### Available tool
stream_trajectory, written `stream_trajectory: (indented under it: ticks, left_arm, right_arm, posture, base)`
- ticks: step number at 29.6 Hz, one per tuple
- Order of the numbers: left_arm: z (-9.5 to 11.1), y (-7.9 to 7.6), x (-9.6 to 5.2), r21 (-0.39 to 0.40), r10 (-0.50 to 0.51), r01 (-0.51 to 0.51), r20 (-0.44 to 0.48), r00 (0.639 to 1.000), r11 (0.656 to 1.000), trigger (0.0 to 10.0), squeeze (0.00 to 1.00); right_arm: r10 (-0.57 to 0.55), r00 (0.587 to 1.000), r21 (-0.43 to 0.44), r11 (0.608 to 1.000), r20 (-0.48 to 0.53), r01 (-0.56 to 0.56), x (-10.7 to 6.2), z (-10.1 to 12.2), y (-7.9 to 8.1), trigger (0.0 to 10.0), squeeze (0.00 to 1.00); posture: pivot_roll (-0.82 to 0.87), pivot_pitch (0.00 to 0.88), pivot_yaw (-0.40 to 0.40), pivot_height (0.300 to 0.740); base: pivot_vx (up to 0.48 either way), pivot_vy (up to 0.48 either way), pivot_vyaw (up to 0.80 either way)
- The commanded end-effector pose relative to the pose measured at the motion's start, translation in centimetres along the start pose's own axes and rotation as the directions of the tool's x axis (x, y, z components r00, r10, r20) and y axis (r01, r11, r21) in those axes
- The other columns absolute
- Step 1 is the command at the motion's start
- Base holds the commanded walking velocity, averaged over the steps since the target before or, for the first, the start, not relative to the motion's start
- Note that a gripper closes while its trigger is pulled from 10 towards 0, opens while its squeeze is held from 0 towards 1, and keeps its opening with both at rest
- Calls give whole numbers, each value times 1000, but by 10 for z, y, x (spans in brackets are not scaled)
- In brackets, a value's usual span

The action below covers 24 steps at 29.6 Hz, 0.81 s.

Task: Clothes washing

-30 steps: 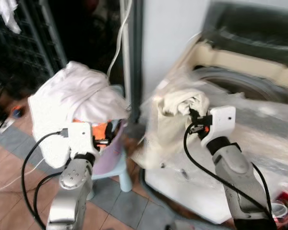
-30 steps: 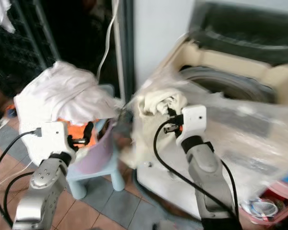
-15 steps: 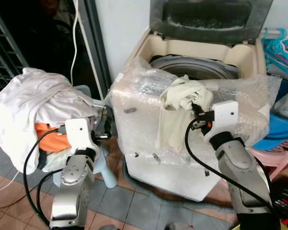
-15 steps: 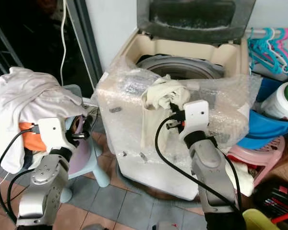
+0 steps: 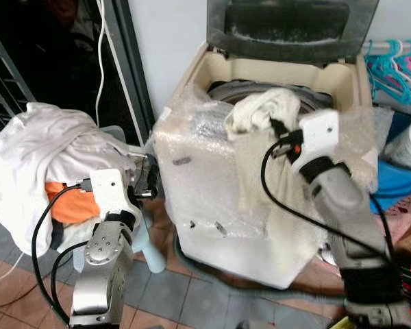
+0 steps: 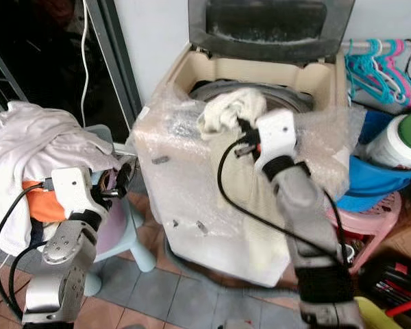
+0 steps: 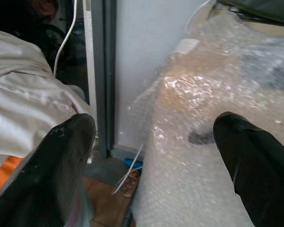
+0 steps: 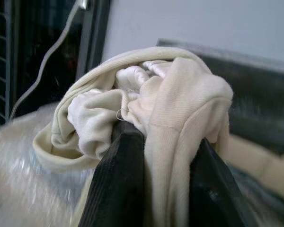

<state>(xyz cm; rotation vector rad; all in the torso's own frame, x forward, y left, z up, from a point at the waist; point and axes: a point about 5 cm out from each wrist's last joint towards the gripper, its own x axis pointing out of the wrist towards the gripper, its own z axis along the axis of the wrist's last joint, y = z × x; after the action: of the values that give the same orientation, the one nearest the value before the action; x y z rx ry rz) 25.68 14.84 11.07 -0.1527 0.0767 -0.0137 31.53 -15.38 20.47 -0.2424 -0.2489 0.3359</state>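
- Cream cotton up in the air: the right gripper [image 5: 277,130] has a cream garment [image 5: 260,113] bunched at the top, its fingers [image 8: 120,189] clamped on the fabric, and a long tail of cloth hangs down the front of the machine.
- The right arm reaches up and forward, wrist raised at the rim of the top-loading washing machine [image 5: 281,75], right at the edge of the drum opening.
- The washer's lid [image 5: 291,24] stands open and upright; bubble wrap [image 5: 198,171] covers its front and top corner.
- No brand, label or writing can be read anywhere.
- The left gripper [image 7: 151,142] is held low, bent at the elbow, fingers [image 7: 66,156] wide apart with nothing between them, pointing at the gap between the wrapped washer and the dark doorway.
- Just beside the left arm, a pile of white laundry [image 5: 41,147] with something orange [image 5: 68,202] under it sits on a pale blue plastic chair [image 5: 147,236].
- Far right: teal and pink hangers [image 5: 394,65], a blue basin [image 5: 397,185].
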Motion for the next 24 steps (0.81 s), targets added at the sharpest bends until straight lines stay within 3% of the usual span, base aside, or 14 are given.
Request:
stream_trajectory:
  ticks: [1,4,5,8,13,16,18,21,22,23,24]
  left_arm:
    - [1,1,2,9,-1,1,2,1000,1000,10000,0]
    - [1,-1,3,11,-8,8,3,1000,1000,10000,0]
    - [1,-2,4,12,-10,10,3,1000,1000,10000,0]
    - [0,-3,6,16,-15,15,-1,1000,1000,10000,0]
    - [-1,-3,6,20,-6,7,-4,1000,1000,10000,0]
    - [-2,-3,5,24,1,-1,-5,1000,1000,10000,0]
    - [-3,-4,4,25,6,-5,-8,1000,1000,10000,0]
    - [-3,-5,3,28,5,-5,-9,1000,1000,10000,0]
    - [-3,-4,3,29,6,-5,-9,1000,1000,10000,0]
    - [-3,-4,3,30,6,-6,-10,1000,1000,10000,0]
    - [-3,-4,3,31,5,-5,-11,1000,1000,10000,0]
  right_arm:
    - [32,999,-12,999,25,-32,8,5,-1,10000,0]
    - [94,991,-97,992,94,-85,37,28,-8,10000,0]
    - [80,987,-109,992,138,-65,52,44,-17,10000,0]
    - [-45,970,-105,992,237,72,76,83,-45,10000,0]
    - [-181,906,-129,960,383,246,86,131,-76,10000,0]
    - [-162,917,-143,963,364,227,87,123,-74,10000,0]
    - [-160,959,-131,972,232,194,85,82,-65,10000,0]
    - [-150,983,-94,983,102,160,80,48,-55,10000,0]
    - [-145,989,-75,986,37,147,75,31,-50,10000,404]
    - [-125,991,-38,992,-55,123,66,7,-40,10000,1000]
    - [-120,989,-22,993,-83,118,61,-1,-37,10000,1000]
  posture:
    - [-49,9,69,740]
    - [-49,0,72,740]
    - [-51,0,74,740]
    - [-49,0,74,740]
    - [-40,0,65,740]
    - [-37,0,59,740]
    - [-32,0,54,740]
    - [-32,0,54,740]
    - [-35,0,58,740]
    - [-35,0,58,740]
    - [-35,0,58,740]
  base:
    - [341,0,0]
    - [322,0,0]
    - [315,0,0]
    - [0,0,0]
    - [0,0,0]
    - [0,0,0]
    - [0,0,0]
    - [0,0,0]
    - [0,0,0]
    - [0,0,0]
    - [0,0,0]
